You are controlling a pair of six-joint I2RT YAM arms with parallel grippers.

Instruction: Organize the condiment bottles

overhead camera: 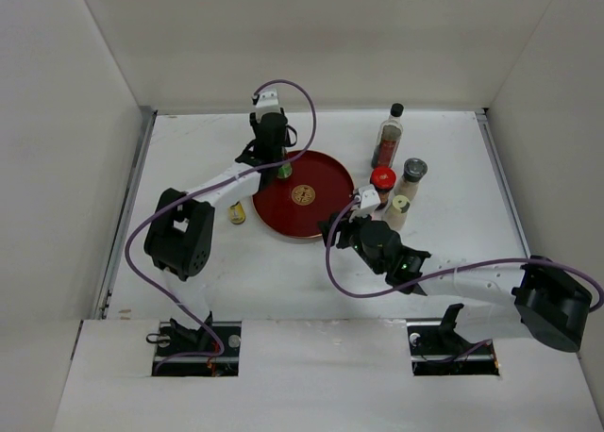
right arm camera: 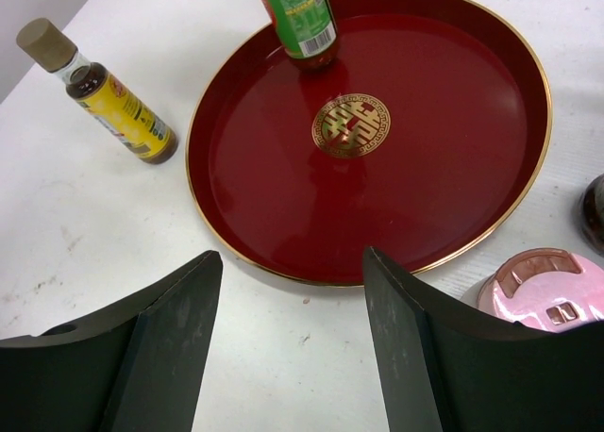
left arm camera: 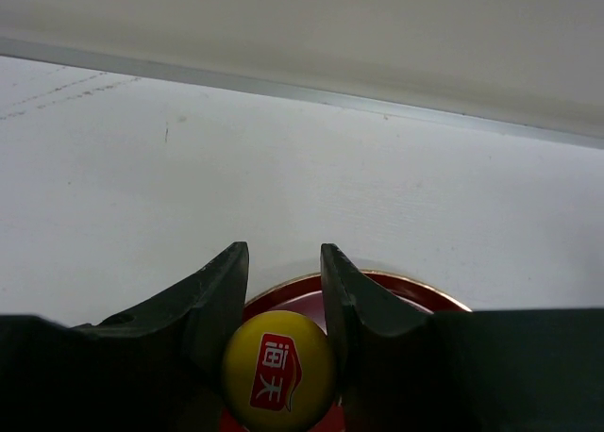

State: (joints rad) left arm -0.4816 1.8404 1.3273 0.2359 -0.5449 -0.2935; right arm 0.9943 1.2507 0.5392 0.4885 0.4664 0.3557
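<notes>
between the left gripper (left arm camera: 283,255) fingers, one bottle on the tray (right arm camera: 283,187); six still off it

the left gripper is clamped on the yellow-capped bottle (left arm camera: 278,371), which stands upright at the tray rim farthest from the right gripper (right arm camera: 290,262) and is not yet let go. the right gripper hangs with jaws apart and empty over the table (right arm camera: 75,253) at the tray's near rim. ahead and to its left, off the tray, is the tan-capped bottle (right arm camera: 113,97). just beside its right finger is the pink-capped jar (right arm camera: 538,286). farther to its right stand the black-capped bottle (overhead camera: 389,138), red-capped jar (overhead camera: 382,178), grey-capped jar (overhead camera: 412,171) and cream-capped bottle (overhead camera: 399,206), all on the table. if the tray is where they belong, i judge the job barely begun: one placed, six waiting.
</notes>
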